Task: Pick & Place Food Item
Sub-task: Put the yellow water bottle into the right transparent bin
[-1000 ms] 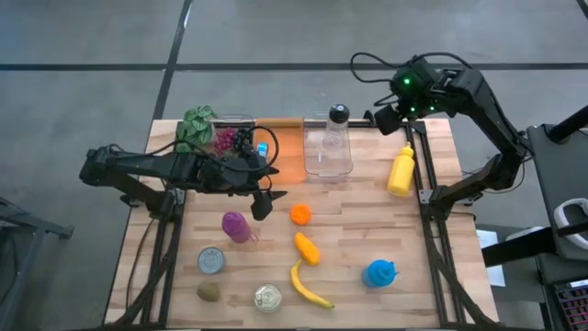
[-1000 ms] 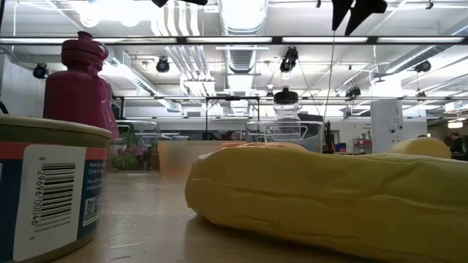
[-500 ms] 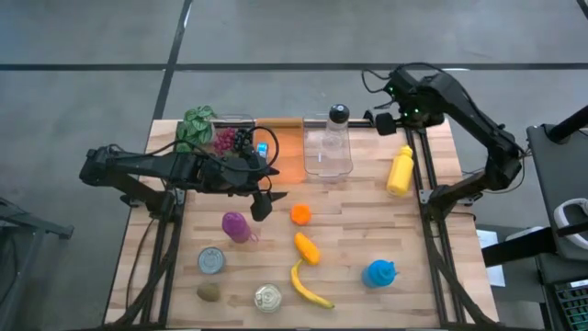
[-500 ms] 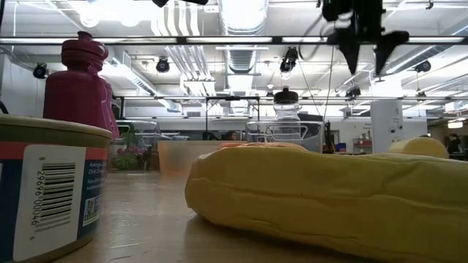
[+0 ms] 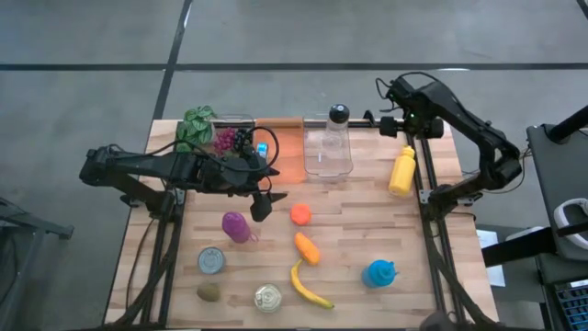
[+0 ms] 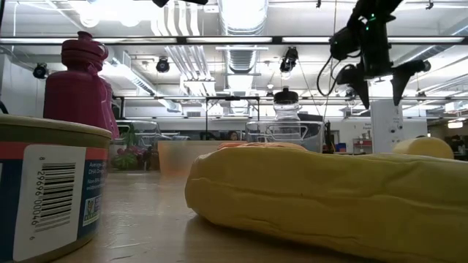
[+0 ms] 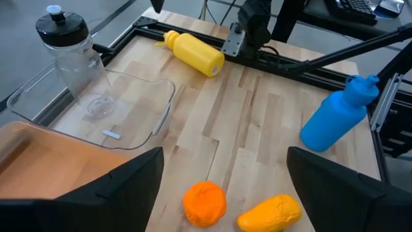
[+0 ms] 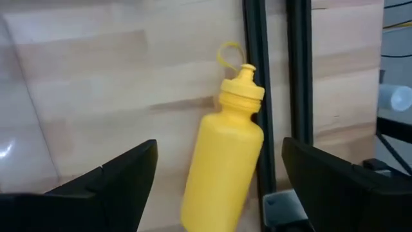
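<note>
Left gripper (image 5: 266,204) open, empty, right gripper (image 6: 379,79) open above yellow bottle (image 8: 225,158)

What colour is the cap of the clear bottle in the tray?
The cap of the clear bottle is black; the left wrist view shows it best.

The dark left gripper (image 5: 265,203) is held mid-table, jaws spread. The dark right gripper (image 5: 390,125) is raised at the far right corner, jaws spread.
</note>
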Robot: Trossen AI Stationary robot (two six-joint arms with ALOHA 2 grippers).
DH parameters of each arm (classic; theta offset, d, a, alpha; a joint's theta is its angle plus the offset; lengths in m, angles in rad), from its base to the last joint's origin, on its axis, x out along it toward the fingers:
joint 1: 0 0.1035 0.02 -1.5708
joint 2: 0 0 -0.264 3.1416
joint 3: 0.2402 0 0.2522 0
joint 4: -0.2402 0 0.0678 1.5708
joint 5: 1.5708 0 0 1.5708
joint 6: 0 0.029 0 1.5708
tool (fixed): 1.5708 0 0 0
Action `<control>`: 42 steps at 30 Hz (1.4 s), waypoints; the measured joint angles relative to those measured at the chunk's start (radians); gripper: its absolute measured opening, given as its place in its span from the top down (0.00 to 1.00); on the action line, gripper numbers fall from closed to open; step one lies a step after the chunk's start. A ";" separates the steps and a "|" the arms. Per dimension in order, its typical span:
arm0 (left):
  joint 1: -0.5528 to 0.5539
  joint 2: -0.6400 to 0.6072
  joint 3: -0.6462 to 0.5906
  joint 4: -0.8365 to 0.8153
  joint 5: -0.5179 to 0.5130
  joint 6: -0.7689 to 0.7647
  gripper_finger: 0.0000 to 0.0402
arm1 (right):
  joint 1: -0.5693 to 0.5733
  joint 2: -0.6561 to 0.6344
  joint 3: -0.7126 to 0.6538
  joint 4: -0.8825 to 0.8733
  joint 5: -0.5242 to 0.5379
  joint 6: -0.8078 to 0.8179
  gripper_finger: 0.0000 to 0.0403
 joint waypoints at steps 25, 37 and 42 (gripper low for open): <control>0.000 0.000 0.000 0.000 0.010 0.002 0.17 | -0.086 0.021 -0.369 0.342 -0.026 0.211 0.15; 0.000 0.000 0.000 0.000 0.010 -0.001 0.17 | -0.123 0.020 -0.449 0.485 -0.018 0.201 0.18; 0.000 0.000 0.000 0.000 0.010 -0.001 0.16 | -0.124 0.020 -0.461 0.518 -0.018 0.190 0.20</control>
